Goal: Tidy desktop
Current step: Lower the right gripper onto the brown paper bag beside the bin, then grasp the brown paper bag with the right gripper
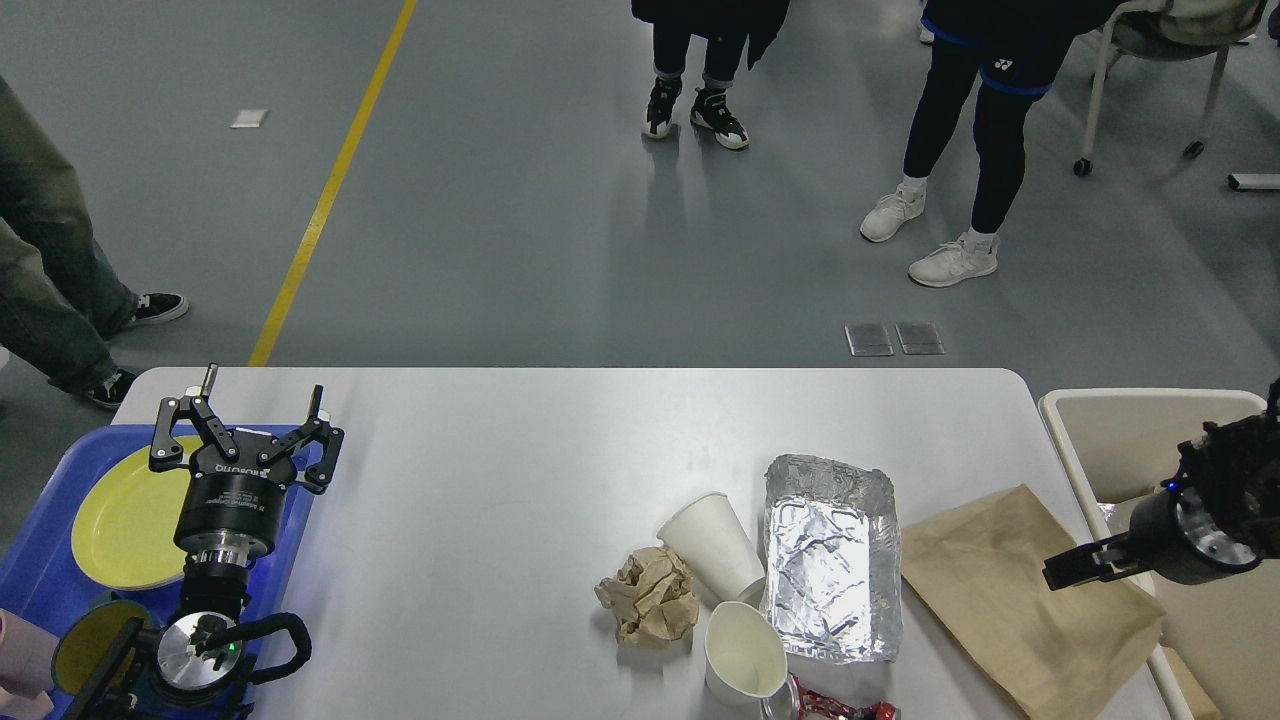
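Note:
The white desktop (pixel 520 470) fills the lower middle of the head view. On its right part lie a crumpled brown paper ball (pixel 648 596), two white paper cups (pixel 712 545) (pixel 743 655), a foil tray (pixel 830 555), a flat brown paper bag (pixel 1025 595) and a red wrapper (pixel 840 708) at the front edge. My left gripper (pixel 252 412) stands open over the blue tray, holding nothing. My right gripper (pixel 1070 568) hovers dark and end-on over the bag's right edge; its fingers cannot be told apart.
A blue tray (pixel 40 560) at the left holds a yellow plate (pixel 125 525) and a yellow bowl (pixel 75 650). A beige bin (pixel 1140 425) stands off the desktop's right edge. People's legs (pixel 985 130) stand on the floor beyond.

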